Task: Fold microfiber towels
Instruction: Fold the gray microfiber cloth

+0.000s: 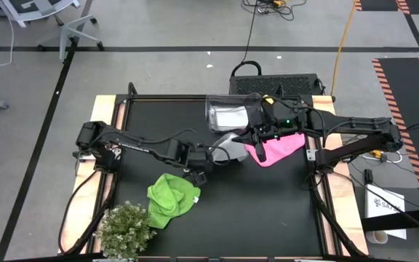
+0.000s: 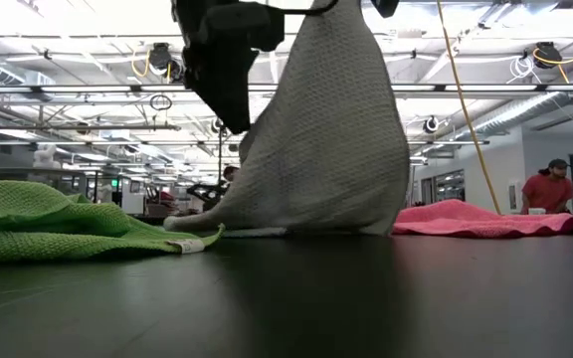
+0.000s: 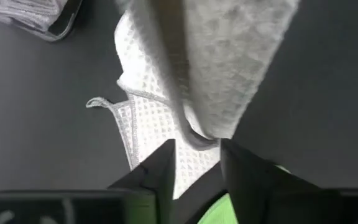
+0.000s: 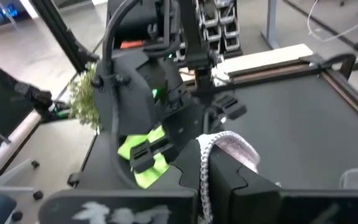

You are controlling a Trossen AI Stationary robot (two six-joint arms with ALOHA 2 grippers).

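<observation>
A white waffle towel (image 1: 230, 148) hangs from my right gripper at the table's middle. In the low view it stands like a tent (image 2: 331, 139) with its lower edge on the table. My right gripper (image 1: 256, 140) is shut on its upper part. My left gripper (image 1: 206, 156) is partly open beside it on the left. A lime green towel (image 1: 172, 198) lies crumpled at the near left. A pink towel (image 1: 276, 148) lies at the right, partly under the right arm. Another white towel (image 1: 228, 116) lies in the clear bin. My left gripper has a gathered fold of the white towel (image 3: 202, 132) just beyond its two parted fingertips (image 3: 163, 163). It comes steeply down from the table's left. Below the fold the towel runs down to the table. My right gripper pinches a stitched edge of the white towel (image 4: 204, 163) between its two fingers (image 4: 229, 180). It comes from the table's right, above the towel. The towel hangs below it, with its lower edge (image 2: 267, 231) on the table.
The clear plastic bin (image 1: 213, 110) stands at the far middle of the table. A bushy green plant (image 1: 126, 229) stands at the near left corner. The near right part of the black tabletop (image 1: 268, 211) is bare. A person (image 2: 550, 189) stands in the room beyond.
</observation>
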